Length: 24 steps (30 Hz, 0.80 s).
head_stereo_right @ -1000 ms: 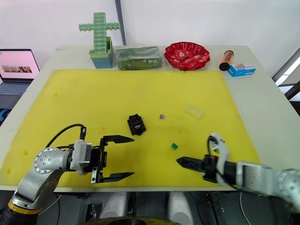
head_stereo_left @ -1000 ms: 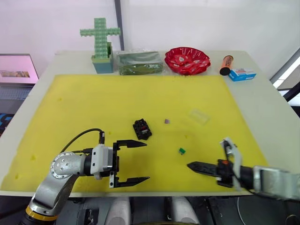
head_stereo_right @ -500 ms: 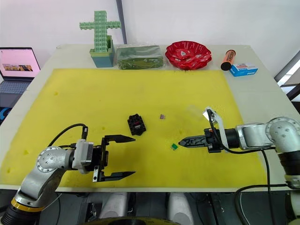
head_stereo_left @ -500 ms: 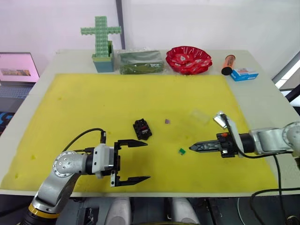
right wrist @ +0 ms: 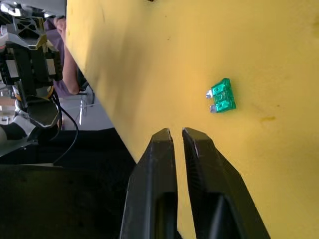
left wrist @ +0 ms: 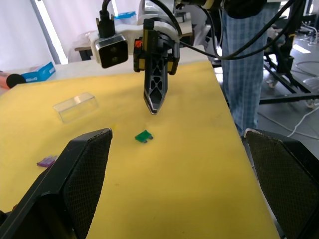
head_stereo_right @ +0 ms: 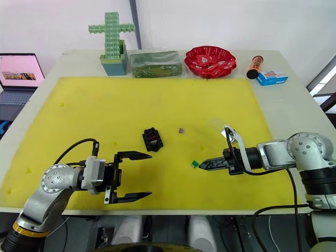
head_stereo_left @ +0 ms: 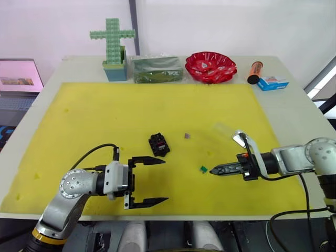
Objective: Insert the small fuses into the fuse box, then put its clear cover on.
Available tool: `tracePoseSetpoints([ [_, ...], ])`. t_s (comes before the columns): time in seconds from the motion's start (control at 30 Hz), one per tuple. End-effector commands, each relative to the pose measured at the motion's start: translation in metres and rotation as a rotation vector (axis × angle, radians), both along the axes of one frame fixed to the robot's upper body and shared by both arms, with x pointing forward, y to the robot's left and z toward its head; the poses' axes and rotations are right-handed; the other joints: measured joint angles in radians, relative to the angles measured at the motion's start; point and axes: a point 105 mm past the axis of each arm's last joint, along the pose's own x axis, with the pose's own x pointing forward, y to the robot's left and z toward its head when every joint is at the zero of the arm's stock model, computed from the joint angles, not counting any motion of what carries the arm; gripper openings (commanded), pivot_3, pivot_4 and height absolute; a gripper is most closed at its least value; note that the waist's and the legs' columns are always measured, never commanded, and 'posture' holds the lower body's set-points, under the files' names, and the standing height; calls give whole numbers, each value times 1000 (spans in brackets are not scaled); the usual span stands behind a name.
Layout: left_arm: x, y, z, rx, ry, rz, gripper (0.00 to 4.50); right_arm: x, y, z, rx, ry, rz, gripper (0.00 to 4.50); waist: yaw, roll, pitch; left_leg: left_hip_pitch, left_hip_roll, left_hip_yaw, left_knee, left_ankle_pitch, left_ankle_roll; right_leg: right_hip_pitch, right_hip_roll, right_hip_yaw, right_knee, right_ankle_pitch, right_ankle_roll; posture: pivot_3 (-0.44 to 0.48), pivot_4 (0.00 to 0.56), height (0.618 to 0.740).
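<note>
The black fuse box sits mid-mat with a red bit on its top. A green fuse lies to its right, and a purplish fuse lies farther back. The clear cover rests on the mat behind my right arm. My right gripper lies low over the mat, its tip just right of the green fuse and not touching it. Its fingers are drawn together to a thin slit with nothing between them. My left gripper stands wide open and empty near the front edge, in front of the fuse box.
The yellow mat covers most of the table. Along the back edge stand a green brick cross, a wrapped green package, a red bowl, an orange cylinder and a blue-white box. A laptop sits off to the left.
My right arm has swung up from the mat's front edge to beside the green fuse, and its fingers have closed. The left gripper has stayed where it was, open.
</note>
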Motion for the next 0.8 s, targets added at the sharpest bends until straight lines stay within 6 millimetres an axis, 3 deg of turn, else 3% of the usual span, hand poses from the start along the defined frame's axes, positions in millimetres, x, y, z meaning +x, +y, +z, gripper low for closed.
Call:
tracePoseSetpoints([
  [0.03, -3, -3, 7, -11, -32, -27, 4500, 5, -2, 3, 1, -33, -23, 584, 0, 0, 0, 0, 0, 0, 0, 0, 0, 0, 0, 0, 0, 0, 0, 0, 150, 740],
  [0.8, -3, 1, 2, -4, -26, -16, 4500, 23, -6, -15, -34, -18, -112, 584, -1, 0, 0, 0, 0, 0, 0, 0, 0, 0, 0, 0, 0, 0, 0, 0, 150, 740],
])
